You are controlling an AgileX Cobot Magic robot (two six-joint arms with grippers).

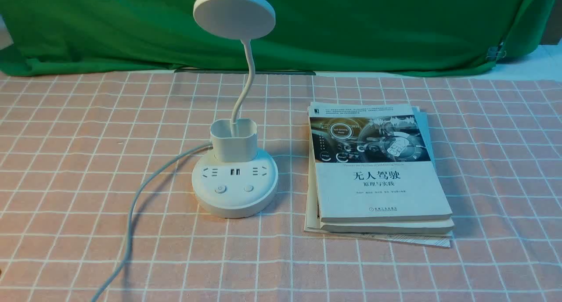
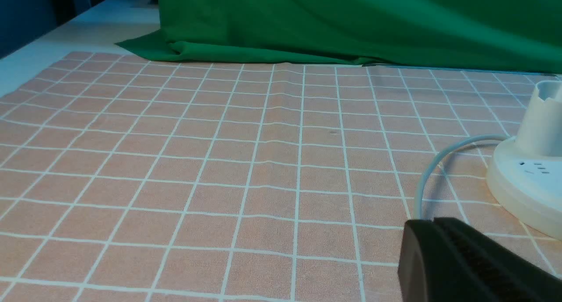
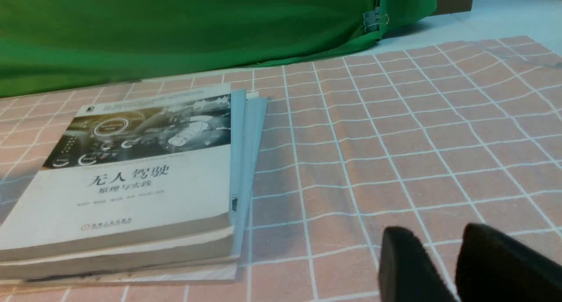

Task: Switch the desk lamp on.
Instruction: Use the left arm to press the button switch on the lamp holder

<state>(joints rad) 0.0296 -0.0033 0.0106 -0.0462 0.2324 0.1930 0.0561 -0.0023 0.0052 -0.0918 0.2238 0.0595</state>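
One desk lamp (image 1: 235,183), white plastic, upright on the tabletop (image 1: 373,271), left of the books; flat disc head above a thin curved neck that rises from a small cup on the base. Base round, with sockets and two buttons on its upper face.

One cord (image 1: 140,190), pale, running from behind the cup in a curve over the tabletop toward the near left.

One stack of books (image 1: 382,192), slightly uneven, the top cover white with a dark dashboard picture and Chinese lettering.

One checked cloth, pink with white lines, covering the tabletop; one green drape (image 1: 351,30) behind.

Left jaws (image 2: 432,221): pressed together, near the cord in the left wrist view, pinching nothing.

Right jaws (image 3: 434,229): somewhat blurred, apparently spread a little, a gap between the tips, nothing held.
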